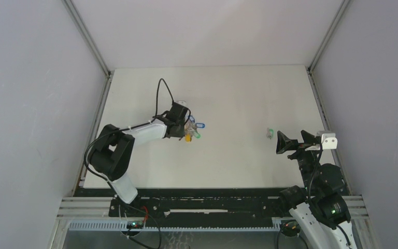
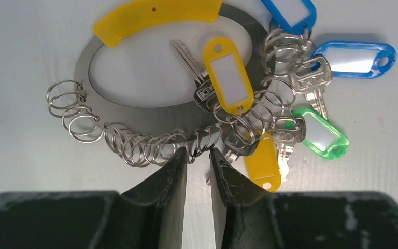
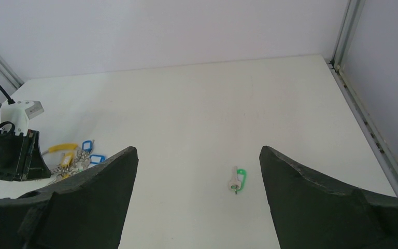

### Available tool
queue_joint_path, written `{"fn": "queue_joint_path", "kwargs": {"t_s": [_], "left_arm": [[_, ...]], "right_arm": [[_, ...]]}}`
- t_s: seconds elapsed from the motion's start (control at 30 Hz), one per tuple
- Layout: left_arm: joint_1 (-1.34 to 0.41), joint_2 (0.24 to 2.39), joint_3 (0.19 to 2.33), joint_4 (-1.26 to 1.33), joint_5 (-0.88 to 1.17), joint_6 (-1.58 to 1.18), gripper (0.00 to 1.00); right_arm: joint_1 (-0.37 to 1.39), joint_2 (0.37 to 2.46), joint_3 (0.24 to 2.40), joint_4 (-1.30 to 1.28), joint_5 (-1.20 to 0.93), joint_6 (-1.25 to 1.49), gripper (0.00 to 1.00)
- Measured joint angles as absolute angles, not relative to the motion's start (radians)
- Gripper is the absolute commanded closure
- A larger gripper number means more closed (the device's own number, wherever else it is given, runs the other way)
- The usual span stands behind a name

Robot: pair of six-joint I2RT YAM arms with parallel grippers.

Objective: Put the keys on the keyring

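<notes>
In the left wrist view the keyring (image 2: 90,62) lies flat on the table: a silvery oval band with a curved yellow strip (image 2: 155,13) and several small split rings along its near edge. Keys with yellow (image 2: 227,78), blue (image 2: 355,56) and green (image 2: 321,136) tags hang on it at the right. My left gripper (image 2: 198,155) is open only by a narrow gap, with one small split ring (image 2: 203,144) between the fingertips; I cannot tell whether it is pinched. A loose green-tagged key (image 3: 237,180) lies on the table between the wide-open fingers of my right gripper (image 3: 197,155), well beyond them.
From above, the left gripper (image 1: 186,127) sits over the keyring cluster (image 1: 196,130) at centre left. The loose key (image 1: 270,133) lies just left of the right gripper (image 1: 290,142). Grey walls and metal rails (image 1: 103,104) border the white table (image 1: 238,93).
</notes>
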State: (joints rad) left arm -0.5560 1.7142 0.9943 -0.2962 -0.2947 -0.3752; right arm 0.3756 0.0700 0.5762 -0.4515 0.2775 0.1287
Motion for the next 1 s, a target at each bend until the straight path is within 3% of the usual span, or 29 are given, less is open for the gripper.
{"fn": "queue_joint_path", "kwargs": {"t_s": [0.17, 0.3, 0.5, 0.57, 1.0], "left_arm": [[-0.522, 1.713, 0.984, -0.275, -0.247, -0.375, 0.74], [-0.511, 1.713, 0.981, -0.264, -0.219, -0.376, 0.85], [-0.507, 1.692, 0.947, -0.224, -0.168, -0.372, 0.91], [-0.508, 1.662, 0.921, -0.215, -0.143, -0.363, 0.99], [-0.583, 1.429, 0.847, -0.25, -0.021, -0.249, 1.0]], "right_arm": [[0.376, 0.07, 0.576, -0.452, 0.276, 0.129, 0.13], [0.376, 0.07, 0.576, -0.452, 0.27, 0.128, 0.13], [0.376, 0.07, 0.576, -0.451, 0.253, 0.127, 0.14], [0.376, 0.07, 0.576, -0.451, 0.245, 0.126, 0.14], [0.377, 0.135, 0.577, -0.422, 0.01, 0.122, 0.13]]}}
